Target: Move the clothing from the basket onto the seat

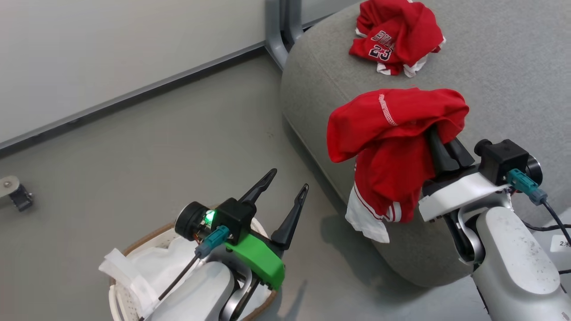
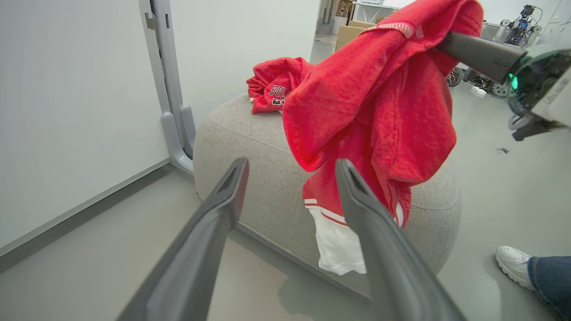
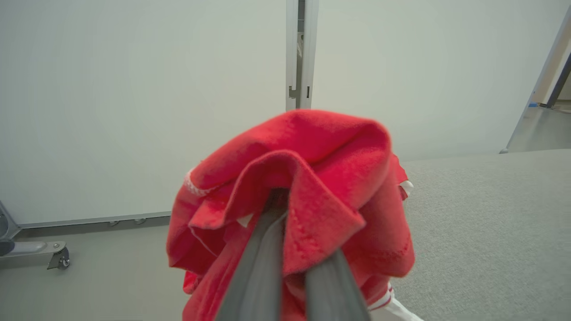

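Hanging from the pinching right gripper [image 1: 439,138], the red striped garment [image 1: 388,151] runs vertically, white panel downward, over the grey seat [image 1: 495,84] edge. The Bulls jersey [image 1: 395,35] lies crumpled on the seat. The left gripper [image 1: 287,180] is spread above the basket [image 1: 145,236].

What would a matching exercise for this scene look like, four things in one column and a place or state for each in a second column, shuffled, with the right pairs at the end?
Column one
1. Bulls 23 jersey
2. striped red garment
3. white sheet
4. left gripper

Column two
A. open, holding nothing
B. lying on top of the seat
C. hanging from the shut right gripper
D. inside the basket

Pairs: 1-B, 2-C, 3-D, 4-A
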You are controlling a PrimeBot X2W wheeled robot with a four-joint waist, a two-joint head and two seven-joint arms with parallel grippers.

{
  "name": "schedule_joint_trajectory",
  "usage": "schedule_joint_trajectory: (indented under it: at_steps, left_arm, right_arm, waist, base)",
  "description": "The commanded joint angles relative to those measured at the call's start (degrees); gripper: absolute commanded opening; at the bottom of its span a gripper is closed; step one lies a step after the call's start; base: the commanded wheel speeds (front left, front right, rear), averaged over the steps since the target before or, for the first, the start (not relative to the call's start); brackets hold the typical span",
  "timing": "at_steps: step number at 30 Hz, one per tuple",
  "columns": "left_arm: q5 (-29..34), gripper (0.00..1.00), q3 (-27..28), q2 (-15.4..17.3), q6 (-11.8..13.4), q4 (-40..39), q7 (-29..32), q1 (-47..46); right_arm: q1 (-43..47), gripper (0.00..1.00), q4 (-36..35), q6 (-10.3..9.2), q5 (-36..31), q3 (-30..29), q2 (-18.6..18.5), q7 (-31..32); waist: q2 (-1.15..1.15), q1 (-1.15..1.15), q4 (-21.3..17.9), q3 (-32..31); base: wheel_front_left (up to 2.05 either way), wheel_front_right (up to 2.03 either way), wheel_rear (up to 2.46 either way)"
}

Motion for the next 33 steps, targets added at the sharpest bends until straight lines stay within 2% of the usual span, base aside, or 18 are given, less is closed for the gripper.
schedule_joint_trajectory:
  at_steps: [1,9,14,18,22,29,33]
  left_arm:
    - [0.6,1.0,0.0,0.3,-0.3,0.2,0.0,-1.2]
    - [1.7,1.0,-1.0,-0.1,-0.8,0.9,0.0,-2.5]
    - [2.7,1.0,-1.3,-0.3,-0.4,0.5,0.0,-3.5]
    - [3.7,1.0,-1.8,0.0,0.0,-0.4,0.1,-4.4]
    - [4.2,1.0,-2.2,0.4,0.3,-1.1,0.3,-4.9]
    - [5.4,1.0,-2.6,1.1,1.0,-3.5,0.9,-6.4]
    - [6.2,1.0,-2.8,1.8,1.5,-5.4,1.5,-7.3]
  right_arm:
    - [0.9,0.0,-0.4,-0.06,-0.4,-0.3,0.2,-0.3]
    - [-0.1,0.0,0.4,-0.06,-0.7,-1.3,0.3,-0.3]
    - [-4.7,0.0,1.3,-0.06,-2.1,-0.4,-2.0,-0.3]
    - [-11.2,0.0,2.2,-0.06,-2.4,-0.8,-5.2,-0.3]
    - [-18.6,0.0,4.1,-0.06,-1.5,-2.0,-9.9,-0.3]
    - [-30.0,0.0,7.4,-0.06,0.4,-7.6,-21.9,3.1]
    - [-33.2,0.0,9.0,-0.06,0.6,-11.3,-28.8,5.3]
  waist:
    - [0.0,0.0,-2.8,2.9]
    - [0.0,0.0,-1.7,5.3]
    - [0.0,0.0,0.2,7.3]
    - [0.0,0.0,2.3,9.5]
    - [0.0,0.0,4.9,11.6]
    - [0.0,0.0,10.1,16.3]
    - [0.0,0.0,12.9,19.4]
  base:
    - [0.0,0.0,0.0]
    - [0.0,0.0,0.0]
    - [0.0,0.0,0.0]
    - [0.0,0.0,0.0]
    - [0.0,0.0,0.0]
    - [0.0,0.0,0.0]
    - [0.0,0.0,0.0]
